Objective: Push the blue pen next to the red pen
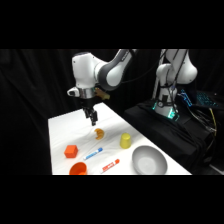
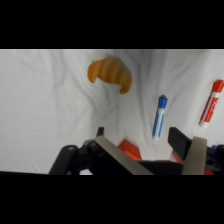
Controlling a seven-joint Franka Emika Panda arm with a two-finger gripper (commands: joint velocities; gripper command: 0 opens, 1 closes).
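The blue pen (image 1: 93,153), a slim white marker with blue ends, lies on the white table near the front. The red pen (image 1: 110,165) lies a little nearer the front edge and to its right, roughly parallel, with a gap between them. In the wrist view the blue pen (image 2: 159,116) lies left of the red pen (image 2: 211,103). My gripper (image 1: 93,117) hangs above the table farther back, well clear of both pens. In the wrist view the gripper (image 2: 139,134) is open with nothing between its fingers.
An orange croissant-shaped toy (image 1: 99,133) lies just below the gripper, between it and the pens. A red block (image 1: 71,151) and an orange bowl (image 1: 78,169) sit left of the pens. A yellow cup (image 1: 125,141) and a grey bowl (image 1: 149,161) stand to the right.
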